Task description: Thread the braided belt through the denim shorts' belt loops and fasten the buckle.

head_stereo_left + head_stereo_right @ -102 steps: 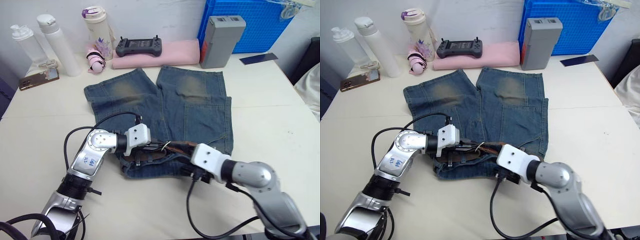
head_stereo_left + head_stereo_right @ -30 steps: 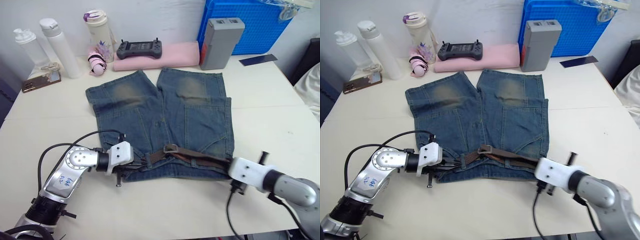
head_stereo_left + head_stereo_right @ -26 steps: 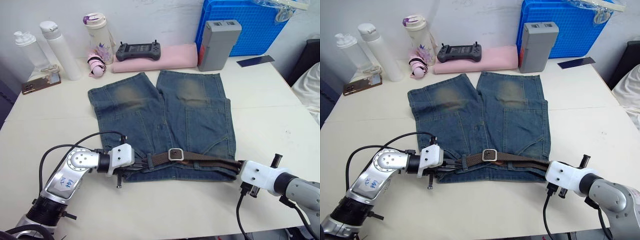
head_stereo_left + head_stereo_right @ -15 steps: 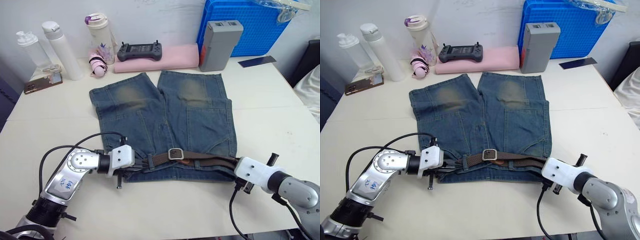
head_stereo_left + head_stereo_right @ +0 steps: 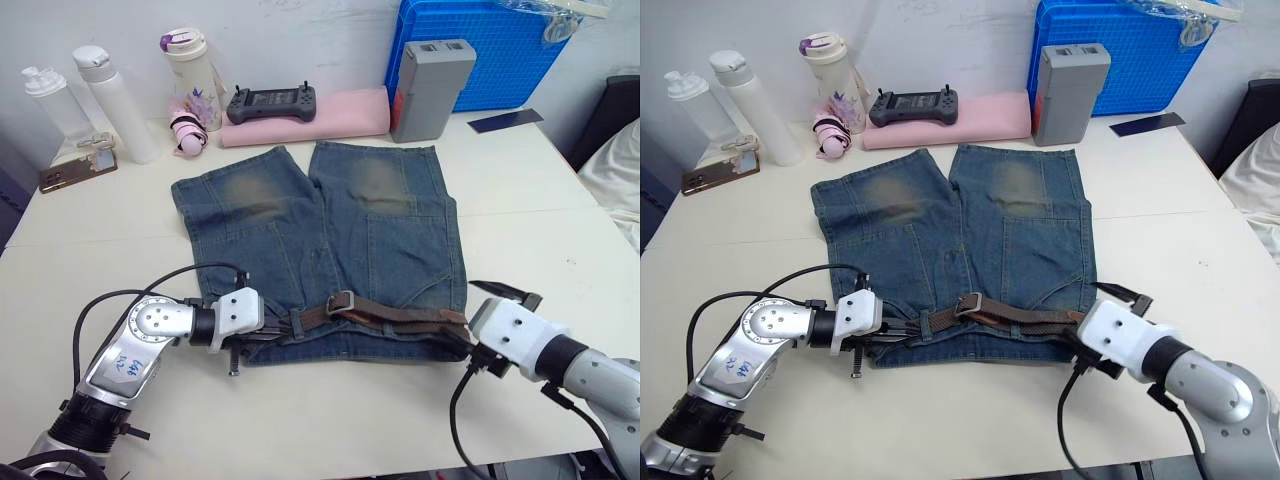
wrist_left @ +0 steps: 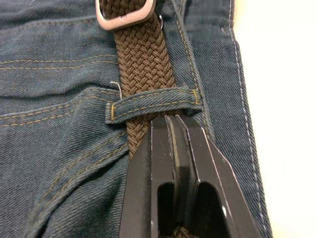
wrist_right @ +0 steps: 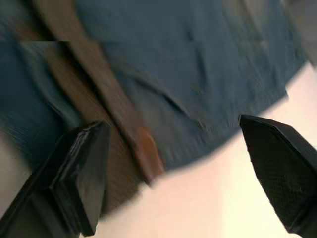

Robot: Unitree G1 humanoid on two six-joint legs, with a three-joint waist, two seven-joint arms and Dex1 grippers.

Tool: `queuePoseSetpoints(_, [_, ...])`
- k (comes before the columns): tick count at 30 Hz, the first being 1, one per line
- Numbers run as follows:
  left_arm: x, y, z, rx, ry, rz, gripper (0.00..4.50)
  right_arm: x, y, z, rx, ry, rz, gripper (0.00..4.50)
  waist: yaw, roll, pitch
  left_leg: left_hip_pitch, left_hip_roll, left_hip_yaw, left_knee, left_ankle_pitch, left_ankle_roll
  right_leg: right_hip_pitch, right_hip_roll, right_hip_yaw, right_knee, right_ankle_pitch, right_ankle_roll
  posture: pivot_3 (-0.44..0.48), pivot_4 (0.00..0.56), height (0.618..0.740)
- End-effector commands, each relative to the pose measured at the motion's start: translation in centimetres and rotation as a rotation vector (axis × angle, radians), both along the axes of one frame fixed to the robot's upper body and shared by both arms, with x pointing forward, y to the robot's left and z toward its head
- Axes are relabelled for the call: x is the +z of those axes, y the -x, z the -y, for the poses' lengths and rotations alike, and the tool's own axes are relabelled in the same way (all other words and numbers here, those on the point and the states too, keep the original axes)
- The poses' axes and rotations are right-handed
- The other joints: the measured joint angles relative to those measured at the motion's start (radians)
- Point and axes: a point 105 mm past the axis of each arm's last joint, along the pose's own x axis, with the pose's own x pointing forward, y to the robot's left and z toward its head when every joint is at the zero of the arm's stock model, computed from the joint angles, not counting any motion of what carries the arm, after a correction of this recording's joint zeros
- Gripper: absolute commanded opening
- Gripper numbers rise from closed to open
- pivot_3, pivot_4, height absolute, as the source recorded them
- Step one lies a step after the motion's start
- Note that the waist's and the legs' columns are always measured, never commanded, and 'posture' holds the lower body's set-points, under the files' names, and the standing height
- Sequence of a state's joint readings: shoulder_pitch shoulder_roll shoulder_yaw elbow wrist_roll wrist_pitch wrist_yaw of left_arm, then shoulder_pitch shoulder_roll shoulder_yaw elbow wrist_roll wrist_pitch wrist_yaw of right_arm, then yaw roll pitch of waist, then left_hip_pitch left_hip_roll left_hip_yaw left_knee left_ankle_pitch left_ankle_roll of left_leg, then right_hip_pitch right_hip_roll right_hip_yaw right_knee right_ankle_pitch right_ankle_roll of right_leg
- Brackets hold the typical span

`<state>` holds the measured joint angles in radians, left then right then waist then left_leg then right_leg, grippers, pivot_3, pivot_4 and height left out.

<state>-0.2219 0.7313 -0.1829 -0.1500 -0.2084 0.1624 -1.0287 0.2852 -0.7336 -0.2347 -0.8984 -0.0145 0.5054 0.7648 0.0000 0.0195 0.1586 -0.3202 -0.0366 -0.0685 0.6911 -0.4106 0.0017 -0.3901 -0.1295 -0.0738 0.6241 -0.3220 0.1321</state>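
Cream tabletop (image 5: 560, 230), cluttered along its back edge. Nearest the robot, the shorts' waistband lies at the front, legs pointing away. Left gripper (image 6: 174, 121) at the left end of the waistband, fingers pressed together on the braided belt (image 5: 395, 313), tips just short of a belt loop (image 6: 153, 103) that the strap passes under. Beyond that loop sits the silver buckle (image 5: 341, 302), tilted, near the middle of the waistband. Belt runs rightward from the buckle along the waistband to the right hip. Right gripper (image 7: 173, 163) at that right end, fingers spread wide, nothing between them; belt tip lies between and just below them, untouched.

Denim shorts (image 5: 330, 230) lie flat, mid-table. Behind the shorts: pink rolled cloth (image 5: 330, 112) with a black controller (image 5: 266, 103) on it, grey box (image 5: 430, 75), blue crate (image 5: 490, 50). Behind-left: two white bottles (image 5: 105, 90), a flowered cup (image 5: 192, 65), a phone (image 5: 77, 165).
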Motion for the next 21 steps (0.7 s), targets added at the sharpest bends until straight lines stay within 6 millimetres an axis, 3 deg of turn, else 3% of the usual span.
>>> queuePoseSetpoints(1, [-2.2, 0.1, -1.0, 0.045, -0.057, -0.085, 0.0, 0.8, 1.3, -3.0, 0.127, -0.016, 0.04, 4.47, -0.001, 0.0, 0.0, 0.0, 0.0, 0.0, 0.0, 0.0, 0.0, 0.0, 0.0, 0.0, 0.0, 0.0, 0.0, 0.0, 0.15, 0.74])
queuePoseSetpoints(5, [-2.0, 0.0, -0.4, 0.026, -0.049, -0.086, 0.0, -1.0, 0.1, -3.6, 0.071, 0.047, 0.121, 4.47, 0.0, 0.0, 0.0, 0.0, 0.0, 0.0, 0.0, 0.0, 0.0, -0.001, 0.0, 0.001, 0.0, 0.0, 0.0, 0.0, 0.15, 0.74])
queuePoseSetpoints(12, [-1.9, 0.1, 0.1, -0.003, -0.048, -0.093, 0.0, -3.8, -0.2, -2.9, -0.012, 0.183, 0.217, 4.47, 0.004, 0.0, 0.0, 0.0, -0.004, 0.0, -0.002, 0.0, 0.0, -0.002, 0.0, 0.002, 0.0, 0.0, 0.0, 0.0, 0.15, 0.74])
queuePoseSetpoints(16, [-1.7, -0.1, 0.7, -0.017, -0.038, -0.09, 0.0, -4.8, -0.6, -2.2, -0.041, 0.237, 0.246, 3.31, 0.002, 0.0, 0.0, 0.0, -0.004, 0.0, -0.001, 0.0, 0.0, -0.001, 0.0, 0.002, 0.0, 0.0, 0.0, 0.0, 0.15, 0.74])
queuePoseSetpoints(21, [-1.9, 0.0, 1.4, -0.039, -0.025, -0.1, 0.0, -6.1, -0.4, -1.7, -0.068, 0.254, 0.219, 0.95, 0.013, 0.0, 0.0, 0.0, -0.004, -0.001, -0.001, 0.0, 0.0, -0.001, 0.0, 0.002, -0.001, 0.0, 0.0, 0.0, 0.15, 0.74])
